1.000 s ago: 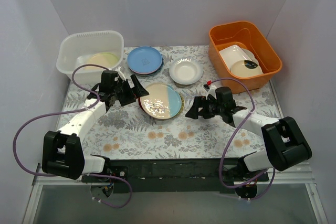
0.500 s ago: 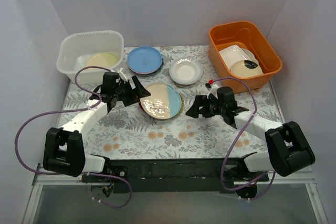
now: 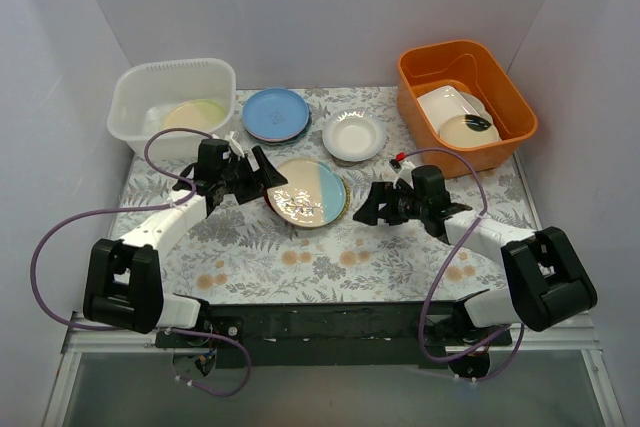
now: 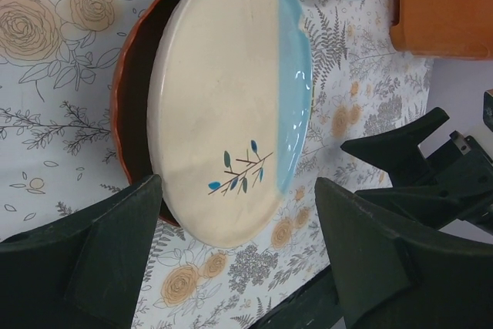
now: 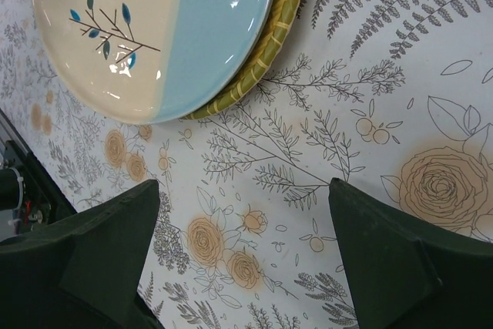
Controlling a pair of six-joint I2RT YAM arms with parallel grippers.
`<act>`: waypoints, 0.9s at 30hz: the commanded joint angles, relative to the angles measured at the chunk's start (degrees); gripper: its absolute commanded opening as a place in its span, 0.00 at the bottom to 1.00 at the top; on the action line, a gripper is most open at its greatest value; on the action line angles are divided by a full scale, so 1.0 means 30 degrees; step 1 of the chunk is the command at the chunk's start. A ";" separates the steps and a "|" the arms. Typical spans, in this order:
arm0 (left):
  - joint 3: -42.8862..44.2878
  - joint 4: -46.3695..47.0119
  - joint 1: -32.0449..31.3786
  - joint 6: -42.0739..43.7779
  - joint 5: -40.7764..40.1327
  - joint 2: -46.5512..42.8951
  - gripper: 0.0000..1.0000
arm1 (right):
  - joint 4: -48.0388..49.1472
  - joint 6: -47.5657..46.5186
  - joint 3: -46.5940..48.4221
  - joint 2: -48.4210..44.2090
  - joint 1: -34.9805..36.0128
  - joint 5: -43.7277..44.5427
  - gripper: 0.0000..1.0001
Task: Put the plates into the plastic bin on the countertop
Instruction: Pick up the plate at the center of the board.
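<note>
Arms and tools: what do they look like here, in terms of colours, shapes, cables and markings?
The left arm and right arm both have white links with chunky black joint housings. A thin purple cable loops loosely along each. The left tool and right tool are black, each with two broad, wedge-shaped matte fingers. A small red tip shows by the right wrist.

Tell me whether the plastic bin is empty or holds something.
Not empty. The top view shows one pale plate lying inside the plastic bin, on its floor.
</note>
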 commanded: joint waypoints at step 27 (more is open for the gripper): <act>-0.1738 0.3652 -0.0064 -0.0349 0.1159 0.2352 0.75 | 0.1031 0.0356 0.2065 0.1555 0.0098 0.0047 0.88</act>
